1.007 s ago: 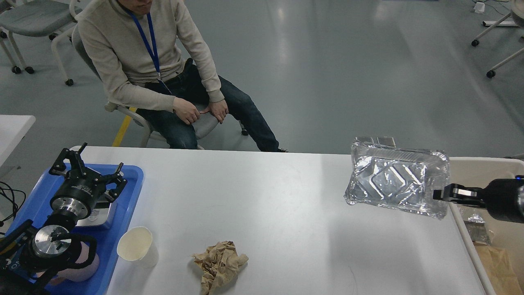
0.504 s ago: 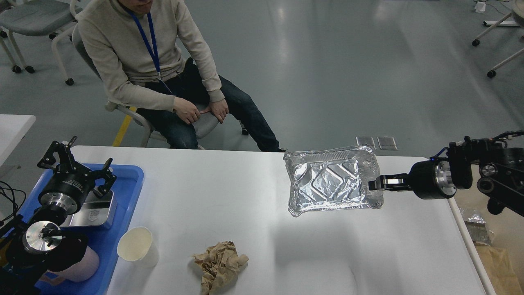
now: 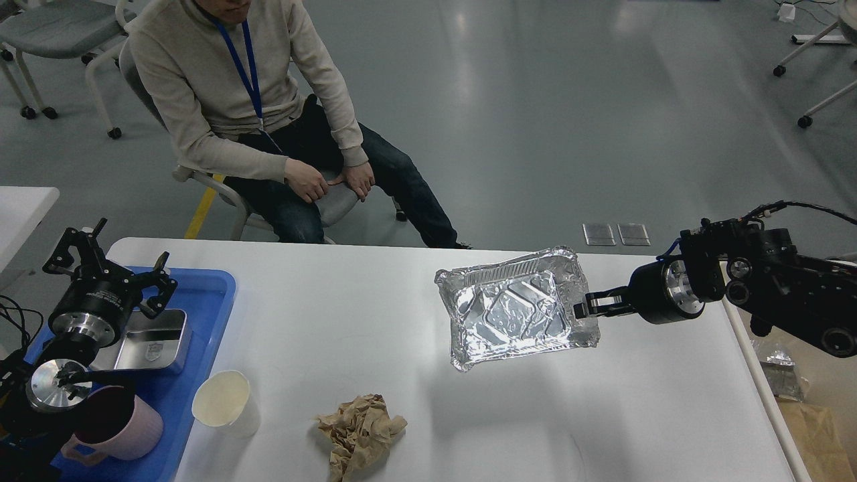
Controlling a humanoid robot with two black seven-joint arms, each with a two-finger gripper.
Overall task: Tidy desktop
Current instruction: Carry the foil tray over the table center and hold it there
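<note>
The white desktop (image 3: 348,314) fills the lower part of the head view. My right gripper (image 3: 588,307) is shut on the right rim of a crumpled foil container (image 3: 514,314), which hangs tilted a little above the middle right of the desktop. A crumpled ball of brown paper (image 3: 360,434) lies near the front edge. A white paper cup (image 3: 224,404) stands upright beside the blue tray (image 3: 204,298). My left gripper (image 3: 110,260) is open and empty above the far left of the blue tray.
On the blue tray are a metal box (image 3: 150,340) and a pink mug (image 3: 119,426). A beige bin (image 3: 813,415) with scraps stands off the desktop's right edge. A seated person (image 3: 268,114) is behind the far edge.
My right arm has carried the foil container leftward, from over the bin's edge to above the middle right of the desktop. My left gripper has drifted left and back over the blue tray.
</note>
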